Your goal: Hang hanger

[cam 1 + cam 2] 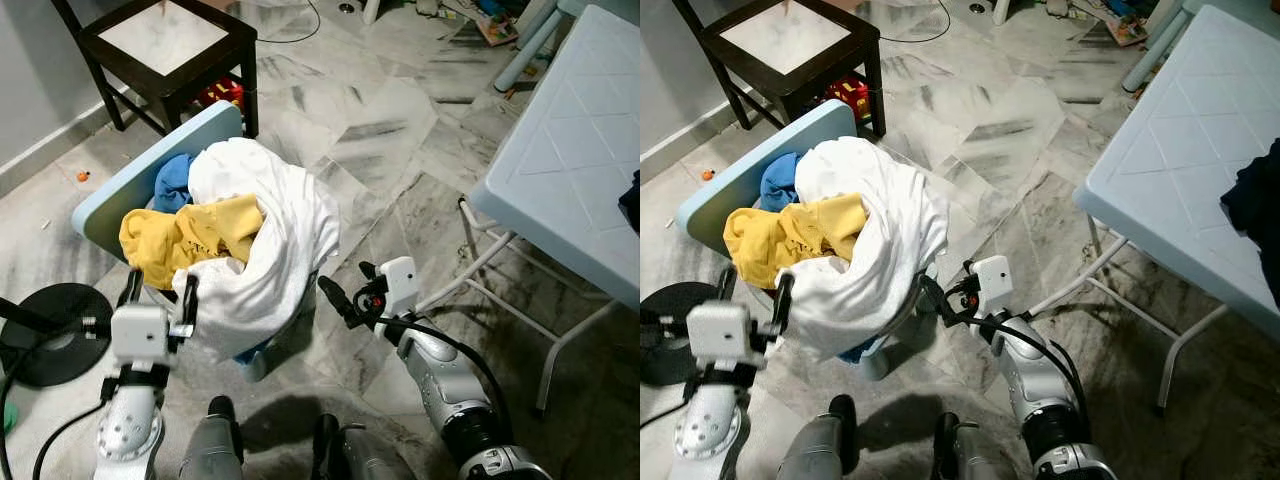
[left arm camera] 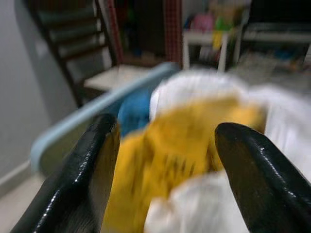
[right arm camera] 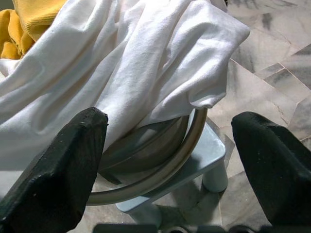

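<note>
A lived-in room of a home: grey-veined marble floor tiles [image 1: 380, 130], and on them a pale-blue chair holding a laundry basket [image 3: 160, 160] heaped with white, yellow and blue clothes. Behind the basket stands a dark wooden chair [image 1: 165, 50]; beside it, a pale-blue folding tabletop [image 1: 570, 170].

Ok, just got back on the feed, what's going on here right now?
The robot stands over a laundry basket heaped with clothes: a white garment draped over the rim, a yellow one and a blue one behind it. The left gripper is open at the near edge of the pile, facing the yellow cloth. The right gripper is open too, low beside the basket, pointing at the white garment's hanging edge. Neither holds anything. No hanger can be made out yet.
</note>
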Tool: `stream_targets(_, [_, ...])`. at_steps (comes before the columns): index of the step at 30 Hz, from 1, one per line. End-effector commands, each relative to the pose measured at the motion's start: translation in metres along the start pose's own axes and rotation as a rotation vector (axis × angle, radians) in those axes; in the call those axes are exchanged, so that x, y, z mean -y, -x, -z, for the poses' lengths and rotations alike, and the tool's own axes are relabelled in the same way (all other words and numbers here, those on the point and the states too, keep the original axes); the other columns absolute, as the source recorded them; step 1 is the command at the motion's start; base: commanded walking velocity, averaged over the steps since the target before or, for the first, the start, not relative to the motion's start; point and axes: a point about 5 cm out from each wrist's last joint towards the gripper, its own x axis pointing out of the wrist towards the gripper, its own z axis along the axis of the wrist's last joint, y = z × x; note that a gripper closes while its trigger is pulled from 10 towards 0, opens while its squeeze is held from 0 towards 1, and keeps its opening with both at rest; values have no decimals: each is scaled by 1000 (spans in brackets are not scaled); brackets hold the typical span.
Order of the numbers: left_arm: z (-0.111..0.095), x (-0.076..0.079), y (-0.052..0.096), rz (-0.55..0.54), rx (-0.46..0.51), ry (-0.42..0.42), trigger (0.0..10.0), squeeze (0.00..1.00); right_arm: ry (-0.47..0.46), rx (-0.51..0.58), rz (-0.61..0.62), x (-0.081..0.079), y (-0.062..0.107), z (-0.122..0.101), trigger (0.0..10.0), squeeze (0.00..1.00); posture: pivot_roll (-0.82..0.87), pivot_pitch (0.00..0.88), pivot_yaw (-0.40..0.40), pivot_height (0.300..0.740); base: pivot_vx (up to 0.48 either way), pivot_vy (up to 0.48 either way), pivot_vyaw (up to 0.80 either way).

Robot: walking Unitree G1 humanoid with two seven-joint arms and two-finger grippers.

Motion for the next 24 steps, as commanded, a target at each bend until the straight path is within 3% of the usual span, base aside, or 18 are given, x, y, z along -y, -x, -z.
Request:
stream_targets(1, [-7,6,-2,14,6,24,10000,0,-8,-22,17,3,6,7,10000,0,220,293,-165,740,0,0,0])
stream_targets(4, [-18,8,-7,20,26,34,10000,0,-8,-22,16,2,6,8,10000,0,220,293,-164,740,0,0,0])
stream_targets(8, [-17,9,-4,-14,-84,141,10000,0,-9,-20,14,1,5,8,10000,0,222,292,-159,740,0,0,0])
stream_targets(9, [-11,10,0,-30,-138,225,10000,0,-10,-19,14,0,5,8,10000,0,223,294,-159,740,0,0,0])
stream_targets(10, [-11,10,0,-30,-138,225,10000,0,-10,-19,14,0,5,8,10000,0,223,294,-159,740,0,0,0])
stream_targets(12, [-1,16,8,-12,-236,347,10000,0,-11,-19,14,0,5,8,10000,0,223,296,-159,740,0,0,0])
stream_targets(18, [14,18,16,-9,-340,444,10000,0,-10,-20,14,0,5,8,10000,0,221,299,-159,740,0,0,0])
stream_targets(24, [22,6,17,-26,-381,456,10000,0,-7,-20,14,1,7,9,10000,0,217,298,-159,740,0,0,0])
